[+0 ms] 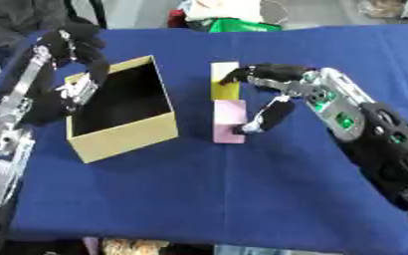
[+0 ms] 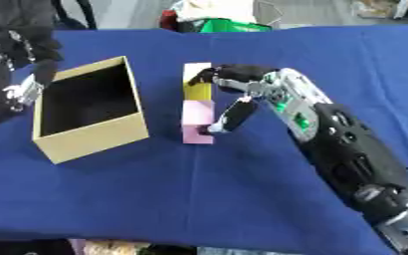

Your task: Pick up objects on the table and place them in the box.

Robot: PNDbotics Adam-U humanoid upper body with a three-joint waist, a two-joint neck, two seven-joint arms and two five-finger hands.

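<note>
An open tan cardboard box stands left of centre on the blue table, and its inside looks dark and empty. To its right a yellow block and a pink block lie end to end. My right hand arches over them. Its fingertips rest at the yellow block's far part and its thumb reaches down to the pink block's right side. Neither block is lifted. My left hand is at the box's far left corner, fingers curled in the air well above the rim.
Green, white and red clutter lies beyond the table's far edge. Blue cloth stretches in front of the box and the blocks down to the near edge. My right forearm crosses the right side of the table.
</note>
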